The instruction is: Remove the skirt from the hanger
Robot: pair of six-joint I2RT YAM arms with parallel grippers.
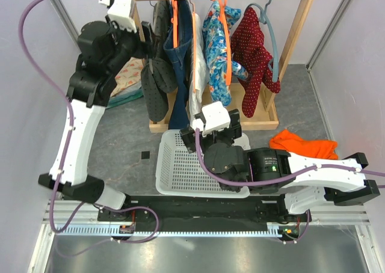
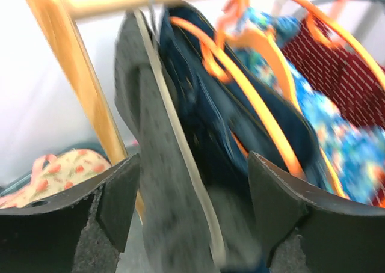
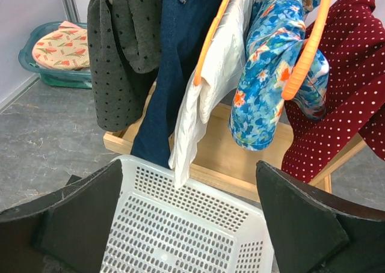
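Observation:
The navy denim skirt hangs on the wooden rack from an orange hanger, between a dark grey dotted garment and a white one. My left gripper is open at rack height. In the blurred left wrist view its jaws stand wide apart, with the grey dotted garment and the skirt between them and the orange hanger just behind. My right gripper is open and empty above the white basket. Its view shows the skirt hanging ahead beside an orange hanger arm.
A white perforated basket lies in front of the rack. A blue floral garment and a red dotted one hang further right. An orange cloth lies on the table. A teal bin of printed cloth stands left of the rack.

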